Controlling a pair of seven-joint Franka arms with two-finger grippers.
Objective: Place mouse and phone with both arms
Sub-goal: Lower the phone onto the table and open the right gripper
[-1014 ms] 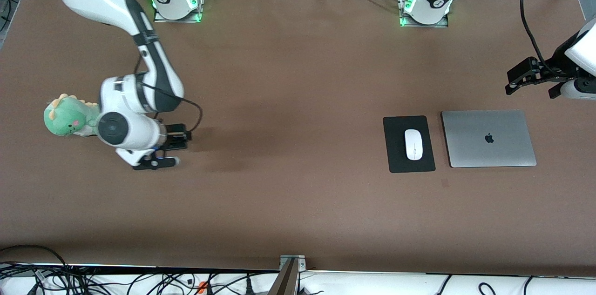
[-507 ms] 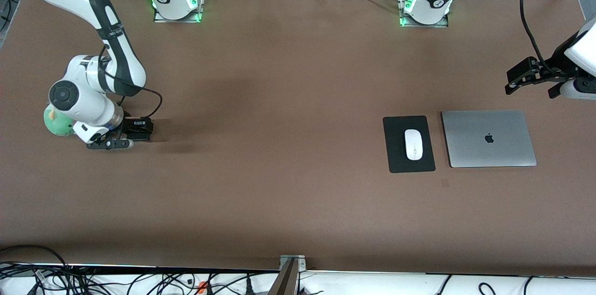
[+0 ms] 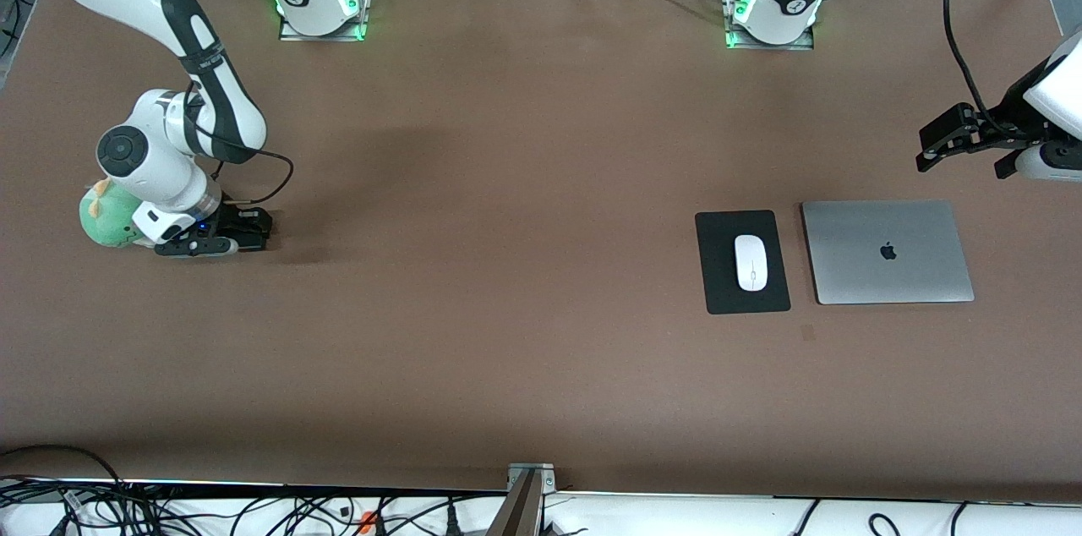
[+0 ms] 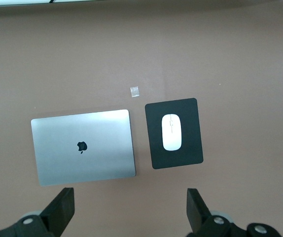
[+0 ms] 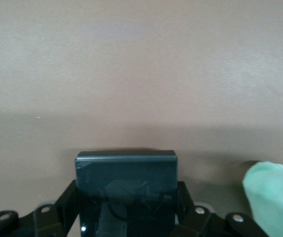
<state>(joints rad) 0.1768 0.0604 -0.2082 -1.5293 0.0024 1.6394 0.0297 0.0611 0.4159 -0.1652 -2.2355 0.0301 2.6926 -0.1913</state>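
- On the brown counter (image 3: 524, 181), the laptop (image 3: 887, 252) lies toward the left arm's end, with the mat (image 3: 718, 265) just beside it.
- The mouse (image 3: 751, 262) sits on the mat, so that part looks done.
- The right claw (image 3: 241, 233) is low over the counter at the right arm's end, clamped on the phone (image 5: 125, 170). The phone is not put down yet.
- The left claw (image 3: 959, 139) waits with its fingers wide apart, holding nothing, above the bare counter near the laptop.
- The green toy (image 3: 106, 219) is partly hidden by the right arm. The phone is hard to see from the front.
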